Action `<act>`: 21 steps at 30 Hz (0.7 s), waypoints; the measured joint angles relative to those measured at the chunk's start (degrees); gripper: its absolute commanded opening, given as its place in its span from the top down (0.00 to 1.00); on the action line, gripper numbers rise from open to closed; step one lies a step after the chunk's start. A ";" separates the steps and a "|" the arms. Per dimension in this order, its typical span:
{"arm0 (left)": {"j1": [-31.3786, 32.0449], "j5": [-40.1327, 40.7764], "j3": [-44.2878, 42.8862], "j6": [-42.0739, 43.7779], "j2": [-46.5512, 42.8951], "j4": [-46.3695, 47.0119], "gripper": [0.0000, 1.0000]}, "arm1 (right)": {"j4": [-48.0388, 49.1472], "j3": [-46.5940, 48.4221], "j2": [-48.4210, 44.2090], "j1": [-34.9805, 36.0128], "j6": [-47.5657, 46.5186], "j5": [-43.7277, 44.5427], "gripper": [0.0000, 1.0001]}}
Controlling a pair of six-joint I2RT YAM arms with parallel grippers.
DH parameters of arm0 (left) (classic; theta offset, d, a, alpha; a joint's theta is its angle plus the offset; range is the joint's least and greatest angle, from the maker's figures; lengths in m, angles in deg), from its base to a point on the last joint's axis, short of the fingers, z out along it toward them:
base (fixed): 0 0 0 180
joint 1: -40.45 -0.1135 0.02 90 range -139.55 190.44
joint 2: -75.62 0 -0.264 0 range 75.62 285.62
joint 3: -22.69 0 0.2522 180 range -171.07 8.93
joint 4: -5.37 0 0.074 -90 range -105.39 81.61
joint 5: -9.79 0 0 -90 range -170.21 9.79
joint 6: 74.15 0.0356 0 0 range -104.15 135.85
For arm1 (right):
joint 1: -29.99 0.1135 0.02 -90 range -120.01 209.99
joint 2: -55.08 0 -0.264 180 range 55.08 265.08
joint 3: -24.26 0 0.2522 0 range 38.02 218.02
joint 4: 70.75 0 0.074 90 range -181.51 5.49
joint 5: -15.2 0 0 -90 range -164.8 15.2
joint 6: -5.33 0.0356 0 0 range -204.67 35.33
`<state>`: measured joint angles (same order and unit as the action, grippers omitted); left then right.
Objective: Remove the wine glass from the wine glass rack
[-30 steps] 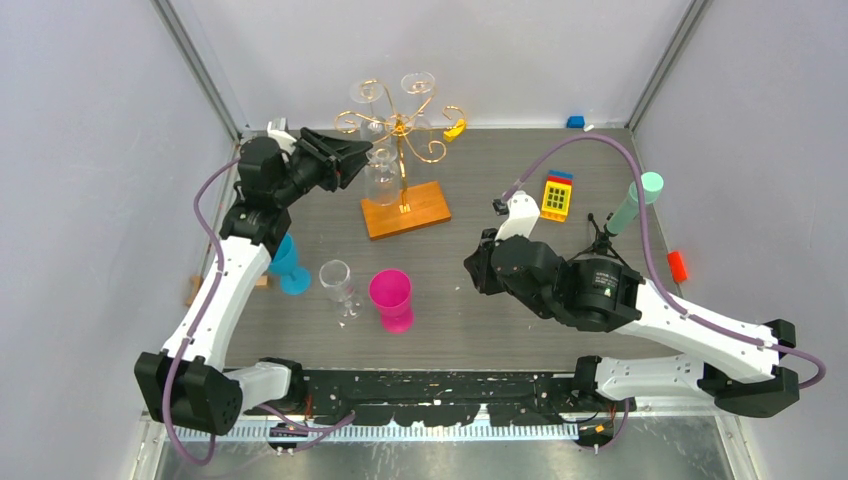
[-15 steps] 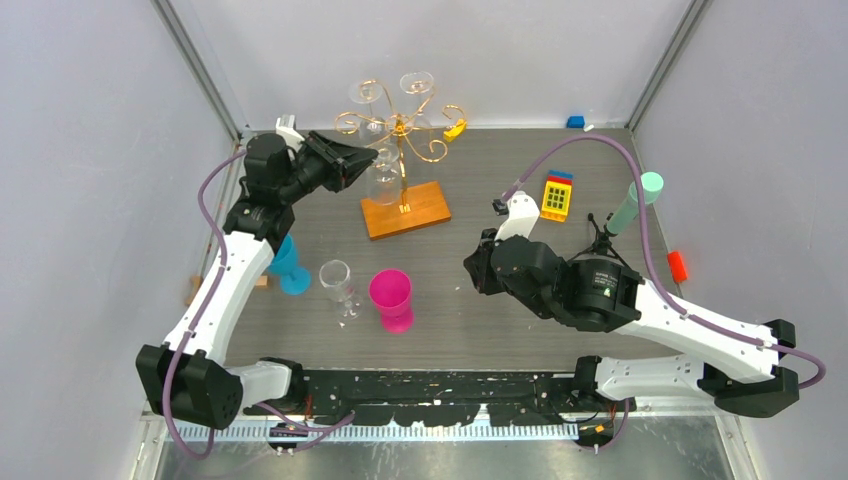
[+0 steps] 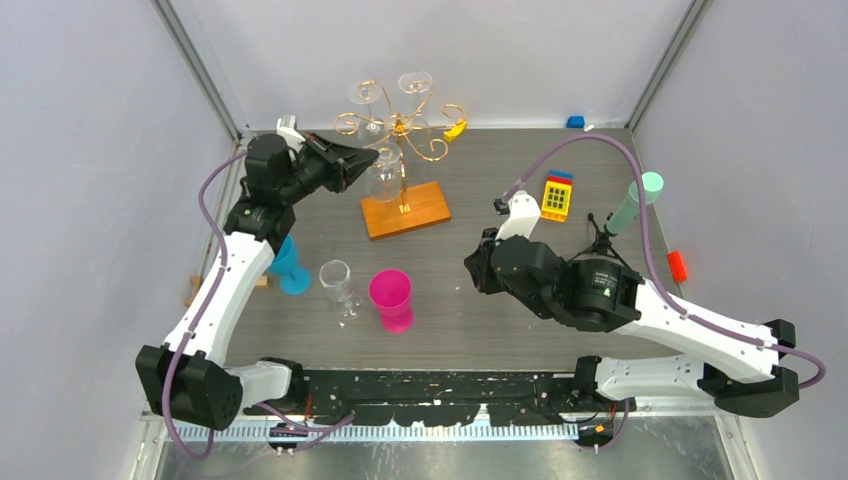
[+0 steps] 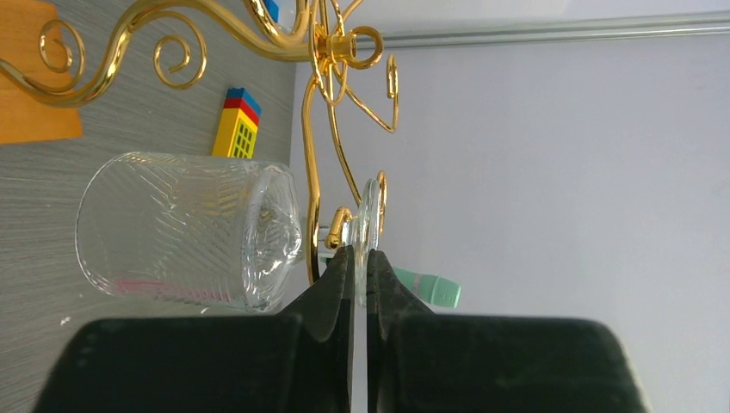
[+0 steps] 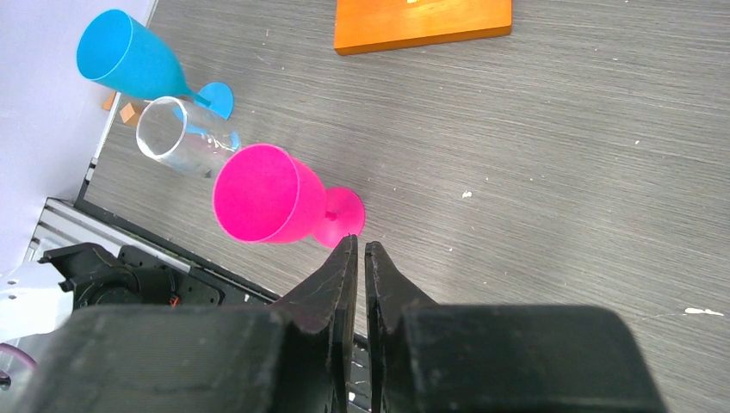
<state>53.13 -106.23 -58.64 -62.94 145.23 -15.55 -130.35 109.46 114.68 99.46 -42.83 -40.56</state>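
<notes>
Grey wood-grain tabletop (image 3: 480, 190), seen from above, with two robot arms mounted at its near edge. Nearest, the right gripper (image 5: 361, 245) hovers well above the table, its jaws drawn to a thin slit and holding nothing. Just left of it stand a pink goblet (image 3: 391, 298), a loose clear glass (image 3: 338, 283) and a blue goblet (image 3: 288, 262). Farther back, left of centre, stands the wine glass rack (image 3: 400, 125), a gold wire tree on an orange-brown wooden base (image 3: 405, 208). A clear wine glass (image 4: 189, 228) hangs upside down from one of its scroll arms. The left gripper (image 4: 358, 255) reaches in from the left, jaws pinched shut on the rim of the foot, apparently gripping the glass there. Two more glasses (image 3: 415, 82) hang on the far side. The grasp looks made and the removal not begun. Next, the foot probably must slide outward along the scroll arm, gently, without tugging the rack.
</notes>
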 measured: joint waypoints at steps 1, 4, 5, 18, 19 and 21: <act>0.00 0.00 0.00 -0.28 -0.09 -0.02 1.00 | 0.02 0.00 0.00 0.00 0.04 0.04 0.87; 0.04 0.00 0.00 -0.55 -0.57 -0.42 1.00 | 0.02 0.00 0.00 0.00 0.11 0.20 0.87; 0.04 0.00 0.00 -0.57 -0.90 -0.59 1.00 | 0.04 0.00 0.00 0.00 0.13 0.20 0.87; -1.31 2.54 1.79 -0.50 -5.14 -1.73 1.00 | 0.48 -0.42 -0.44 0.00 0.22 0.26 0.87; -1.49 2.71 1.95 -0.50 -5.22 -1.84 1.00 | 0.46 -0.50 -0.63 0.00 0.22 0.28 0.87; -1.81 3.17 1.95 -0.50 -5.22 -2.10 1.00 | 0.48 -0.63 -0.94 0.00 0.33 0.37 0.87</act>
<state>51.32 -103.06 -56.70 -63.44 140.00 -17.65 -129.87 108.83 113.74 99.46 -42.50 -40.19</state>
